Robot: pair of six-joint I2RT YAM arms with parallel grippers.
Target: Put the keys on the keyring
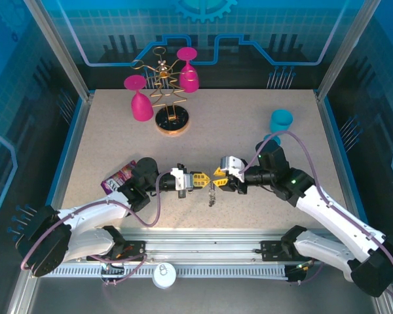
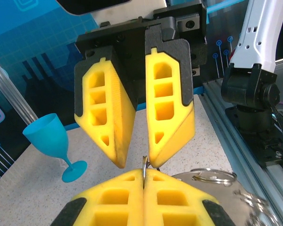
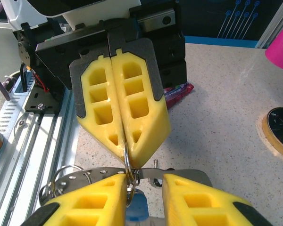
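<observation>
L tool (image 3: 129, 153) clamped tight, tips pinching thin metal keyring (image 3: 127, 160) edge-on, held over bench (image 1: 262, 203) at mid-front. R tool (image 3: 145, 180) facing it tip to tip, jaws part open, clear gap between yellow fingers, nothing visibly gripped. Ring wire touching or just beside one R fingertip, can't tell which. Blue-headed key (image 3: 137, 210) low in that gap, under the ring. Small silver rings (image 3: 66, 176) bunched off to one side of it. From above, keys (image 1: 211, 194) dangling below where both tools meet; contact w/ bench not clear. Blue goblet (image 1: 280, 122) upright, far R, well apart. Pink glasses (image 1: 141, 104) hung upside down on gold wire rack (image 1: 171, 122), far centre. Purple packet (image 1: 116, 178) flat beside L arm.
</observation>
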